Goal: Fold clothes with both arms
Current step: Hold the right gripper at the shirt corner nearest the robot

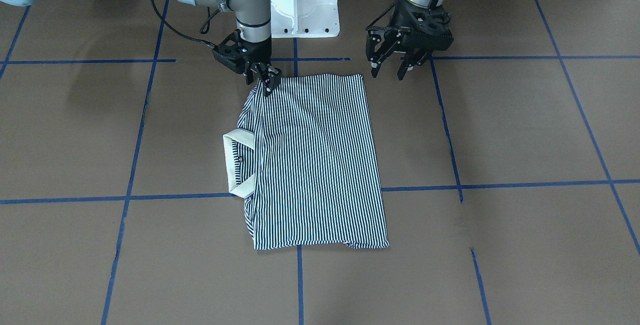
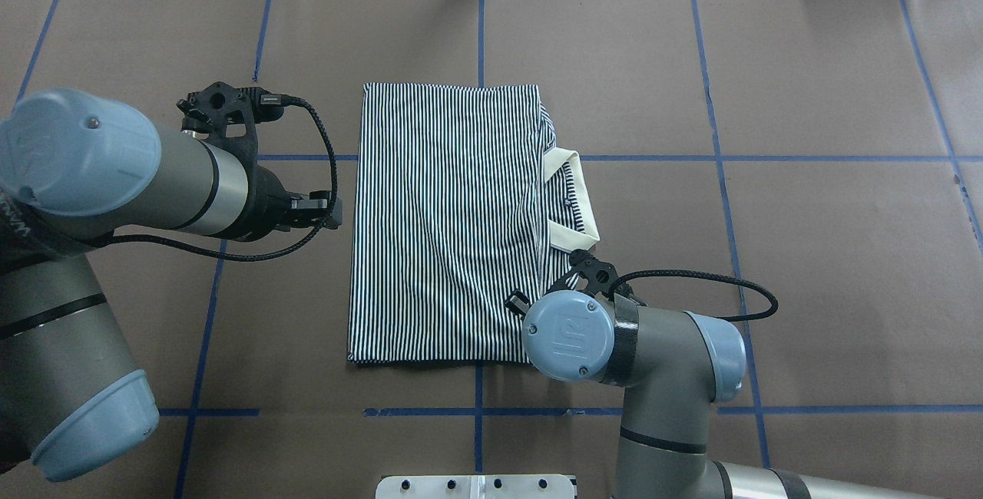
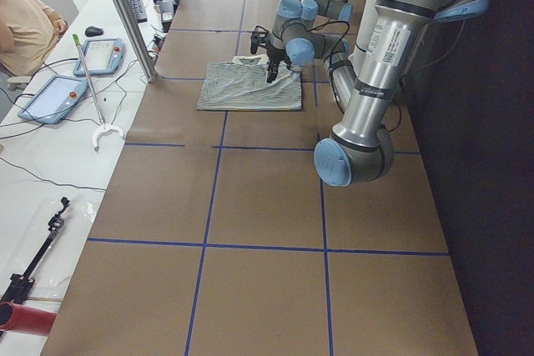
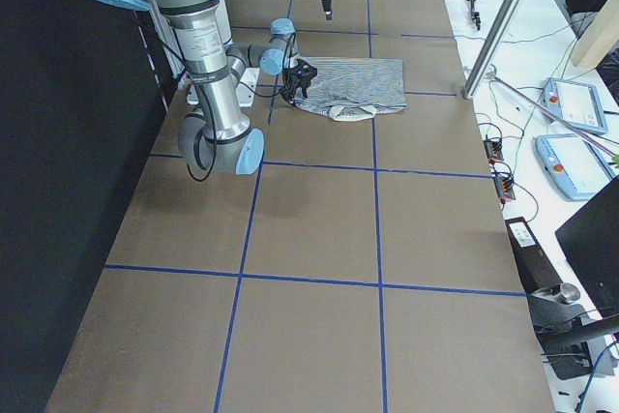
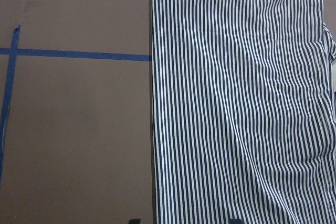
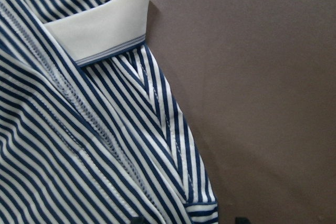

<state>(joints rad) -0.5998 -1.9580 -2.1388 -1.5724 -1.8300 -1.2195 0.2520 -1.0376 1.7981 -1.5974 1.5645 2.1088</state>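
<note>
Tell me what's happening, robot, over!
Right tool open, low over collar-side corner of navy-and-white striped polo shirt. Left tool open, beside the hem corner, off the cloth. Shirt folded flat, nothing in the way.

The left arm (image 2: 192,192) and right arm (image 2: 668,353) are showing grey-silver tubes with light-blue joint caps, one cap (image 2: 568,334) bearing a logo and screws. Black cables (image 2: 691,272) are running to the black left gripper (image 1: 387,72) and right gripper (image 1: 265,85); a white label (image 3: 385,35) is marking the left arm.

navy-and-white striped polo shirt (image 1: 320,165), cream collar (image 1: 235,165); brown tabletop (image 1: 525,125) crossed by blue tape lines (image 1: 500,57); left arm (image 2: 115,176) and right arm (image 2: 660,361) grey, light-blue caps.
</note>
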